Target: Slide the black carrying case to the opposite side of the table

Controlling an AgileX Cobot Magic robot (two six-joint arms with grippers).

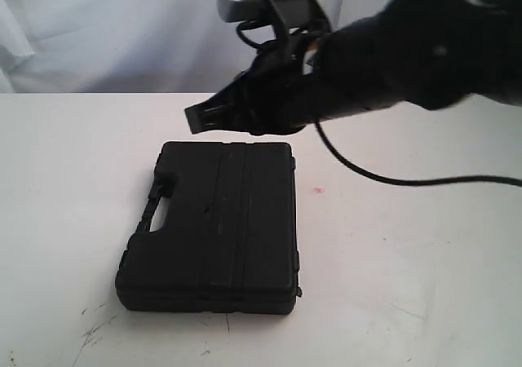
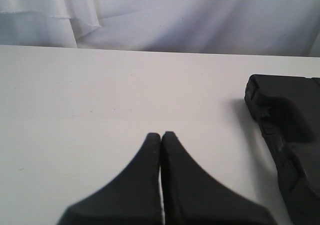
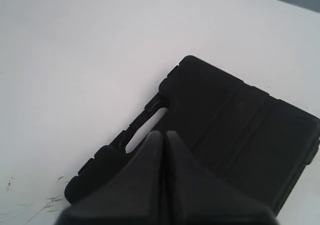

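Right gripper [image 1: 196,119]: its two black fingers are clenched flat against each other with nothing between them. It hangs over the far edge of the flat black moulded plastic carrying case [image 1: 216,224]. The case lies closed on the large white flat tabletop [image 1: 424,285], directly beneath and in front of the fingertips. The tips do not touch the lid. From the right wrist camera the tips sit just beside the case's oblong handle slot [image 3: 145,127].

Left gripper [image 2: 161,135]: also clenched and empty, well above bare tabletop. One corner of the case lies off to one side of it, well apart.

Surroundings: a thin black cable [image 1: 408,182] trails from behind the right gripper and runs out of view. Whether it rests on the tabletop is unclear. A tiny red spot [image 1: 318,190] marks the surface just beside the case, on the side the arm comes in from. Faint dark scuff marks [image 1: 94,328] lie past the case's corner farthest from the right gripper. A white cloth backdrop [image 1: 106,33] hangs behind.

Obscured: the right arm is a blurred dark mass covering the tabletop behind it. The left wrist camera cuts the case off at the frame edge. The right gripper's own fingers hide part of the handle side.
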